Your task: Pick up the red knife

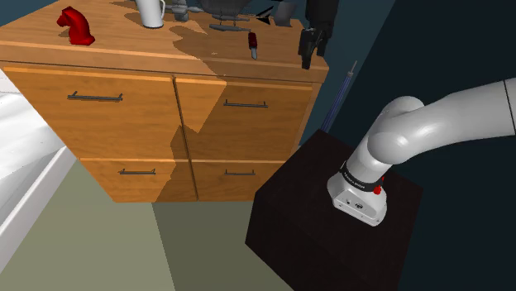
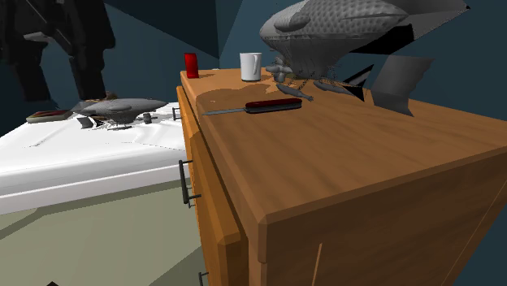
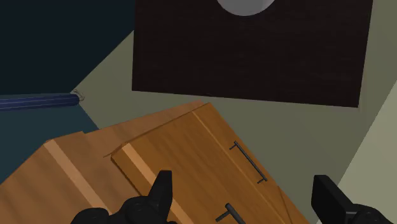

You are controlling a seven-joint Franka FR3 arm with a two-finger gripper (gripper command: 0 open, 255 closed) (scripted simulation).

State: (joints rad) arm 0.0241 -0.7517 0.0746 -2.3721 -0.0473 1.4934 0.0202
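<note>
Jaws, spread wide and empty, are held by the bench [image 1: 124, 37] end; the red knife [image 1: 252, 45] lies near, toward the shoulder view's left, blade toward the drawers [image 1: 116, 99].

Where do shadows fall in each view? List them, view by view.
Shoulder view: a broad dark shadow crosses the orange wooden dresser, top and drawer fronts, around the red-handled knife. Second exterior view: shade beneath the grey airship model. Wrist view: a broad shadow darkens the floor, with lighter floor at the right.
</note>
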